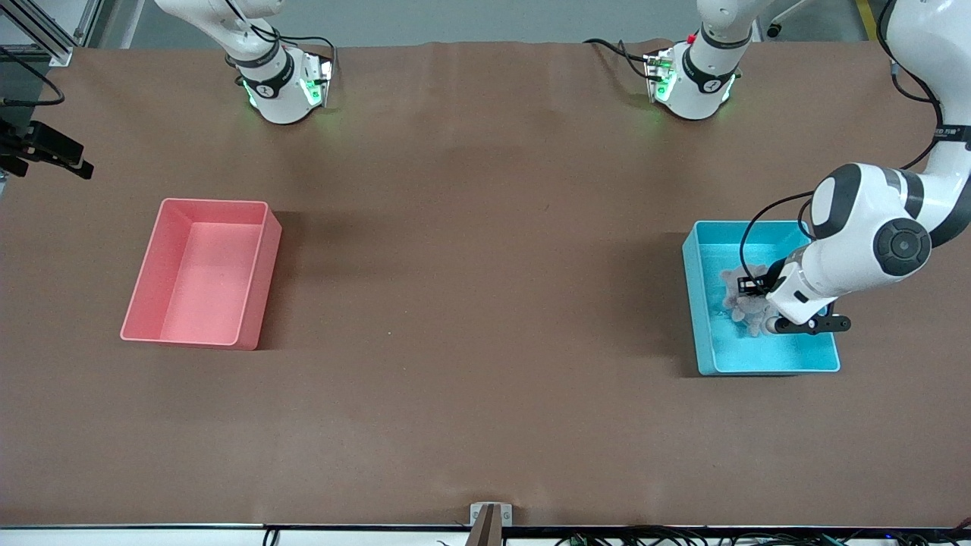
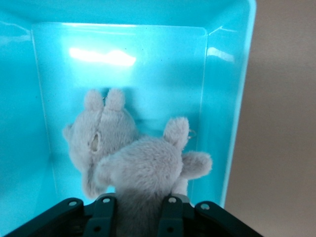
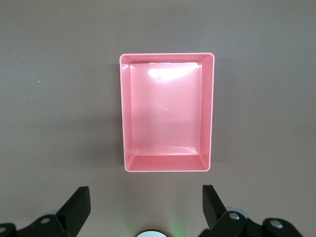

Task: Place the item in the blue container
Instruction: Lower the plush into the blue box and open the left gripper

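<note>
Grey plush toy (image 2: pixel 143 168) pinched in the left gripper (image 2: pixel 136 210) inside the blue container (image 1: pixel 702 318), toward the left arm's end of the table. No readable writing on either bin; toy's ears and limbs plain only in the left wrist view. Right gripper (image 3: pixel 143 207) spread wide, waiting over the pink bin (image 3: pixel 207 113), at the left edge of the front view.

The blue container (image 1: pixel 761 362) — a bright cyan rectangular bin, open-topped, pale-rimmed — sits upright toward the left arm's end of the table. A grey plush toy (image 2: pixel 133 158) hangs inside it — fuzzy, eared, above the floor.
</note>
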